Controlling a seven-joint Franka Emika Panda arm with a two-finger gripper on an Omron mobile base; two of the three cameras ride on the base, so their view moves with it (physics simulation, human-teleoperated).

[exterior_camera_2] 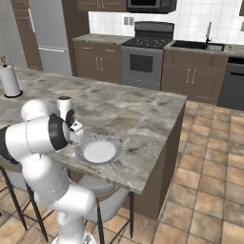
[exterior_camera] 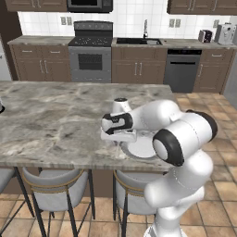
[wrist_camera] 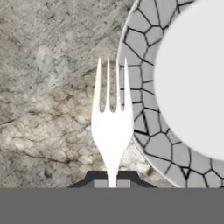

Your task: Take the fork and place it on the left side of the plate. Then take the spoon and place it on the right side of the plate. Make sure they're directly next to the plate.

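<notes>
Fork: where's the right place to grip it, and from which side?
By the handle end, as it is now: the shut gripper has the narrow handle of the fork between its jaws, tines pointing away. The handle is the slim part that fits between the jaws; the head flares wide. Come from the counter side, since the plate rim lies close along the fork's other side.

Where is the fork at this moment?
In the hand view, the fork is held in the shut gripper, above the marble counter, just left of the plate.

White fork overlapping plate rim
</notes>
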